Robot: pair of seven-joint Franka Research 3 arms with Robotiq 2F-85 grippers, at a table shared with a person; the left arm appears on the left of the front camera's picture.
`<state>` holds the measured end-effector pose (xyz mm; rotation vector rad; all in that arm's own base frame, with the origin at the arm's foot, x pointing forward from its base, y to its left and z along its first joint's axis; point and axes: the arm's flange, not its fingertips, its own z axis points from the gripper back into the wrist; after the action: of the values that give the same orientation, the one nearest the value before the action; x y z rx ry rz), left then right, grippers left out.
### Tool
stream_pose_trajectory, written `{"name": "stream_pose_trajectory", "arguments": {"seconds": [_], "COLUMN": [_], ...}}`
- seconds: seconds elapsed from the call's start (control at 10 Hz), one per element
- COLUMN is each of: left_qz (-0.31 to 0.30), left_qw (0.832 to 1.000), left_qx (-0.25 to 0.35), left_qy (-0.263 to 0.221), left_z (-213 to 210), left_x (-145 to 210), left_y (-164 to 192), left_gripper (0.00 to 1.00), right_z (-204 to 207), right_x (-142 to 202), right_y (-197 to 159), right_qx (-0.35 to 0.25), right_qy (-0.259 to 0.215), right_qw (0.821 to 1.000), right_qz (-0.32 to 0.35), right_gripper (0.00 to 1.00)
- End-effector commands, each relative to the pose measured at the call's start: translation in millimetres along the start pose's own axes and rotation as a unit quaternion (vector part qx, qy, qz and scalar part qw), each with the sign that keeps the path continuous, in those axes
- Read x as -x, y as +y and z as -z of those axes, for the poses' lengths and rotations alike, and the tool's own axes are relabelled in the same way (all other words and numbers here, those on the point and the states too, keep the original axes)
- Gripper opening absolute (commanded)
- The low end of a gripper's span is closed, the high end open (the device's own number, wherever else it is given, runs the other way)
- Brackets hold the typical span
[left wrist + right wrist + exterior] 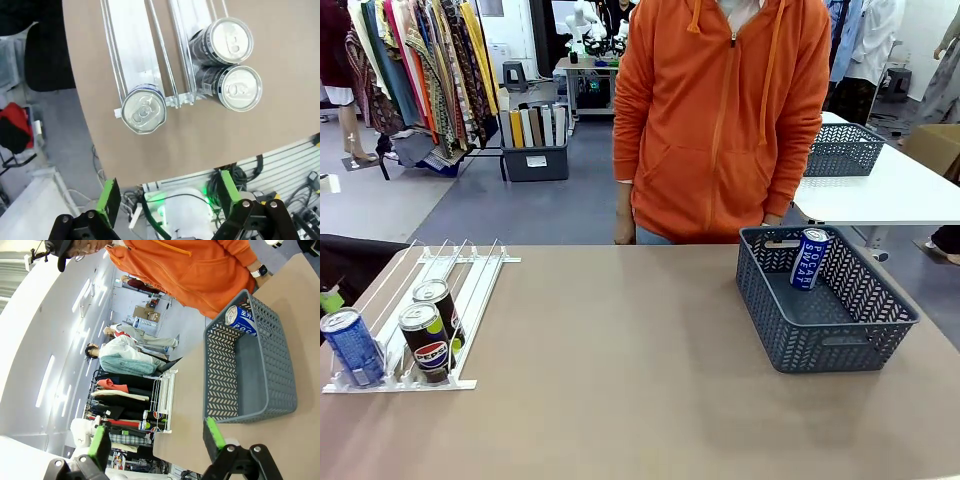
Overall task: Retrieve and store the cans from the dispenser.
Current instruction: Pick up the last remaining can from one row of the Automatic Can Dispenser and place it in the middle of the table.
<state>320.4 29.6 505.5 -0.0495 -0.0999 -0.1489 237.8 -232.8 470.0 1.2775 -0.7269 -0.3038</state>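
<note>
The white wire-rail dispenser [460, 285] lies at the table's left. At its near end stand a blue can [350, 345] and two black Pepsi cans [428, 343] [438, 308], one behind the other. From above, my left wrist view shows the blue can's silver top [144, 111], both Pepsi tops [240, 87] [229, 42] and the dispenser's rails [135, 45]. My left gripper [167, 197] hangs open above the table's near edge, short of the cans. Another blue can [811, 258] [240, 317] leans inside the grey basket [880, 325] [250, 365]. My right gripper [156, 440] is open, holding nothing.
A person in an orange hoodie [720, 120] stands at the far edge, behind the middle. The tan tabletop [620, 380] is bare between dispenser and basket. A second grey basket [845, 150] sits on a white table at the back right.
</note>
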Motion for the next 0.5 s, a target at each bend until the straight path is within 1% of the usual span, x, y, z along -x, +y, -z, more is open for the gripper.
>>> {"name": "stream_pose_trajectory", "arguments": {"seconds": [0.0,0.1,0.2,0.4], "left_qz": [-0.003,-0.025,-0.031,-0.065], "left_qw": [1.0,1.0,0.999,0.998], "left_qx": [-0.014,-0.016,-0.008,-0.022], "left_qy": [-0.002,0.004,0.015,0.015], "left_z": [13,32,44,72], "left_x": [-10,-17,-21,-29], "left_y": [0,0,1,7], "left_gripper": [1.0,1.0,1.0,1.0], "right_z": [1,1,1,1], "right_x": [-4,-4,-4,-4], "right_y": [2,2,2,2], "right_qx": [-0.011,-0.011,-0.011,-0.011], "right_qy": [-0.009,-0.009,-0.009,-0.009], "right_qw": [1.0,1.0,1.0,1.0], "right_qz": [-0.013,-0.013,-0.013,-0.013], "right_gripper": [1.0,1.0,1.0,1.0]}}
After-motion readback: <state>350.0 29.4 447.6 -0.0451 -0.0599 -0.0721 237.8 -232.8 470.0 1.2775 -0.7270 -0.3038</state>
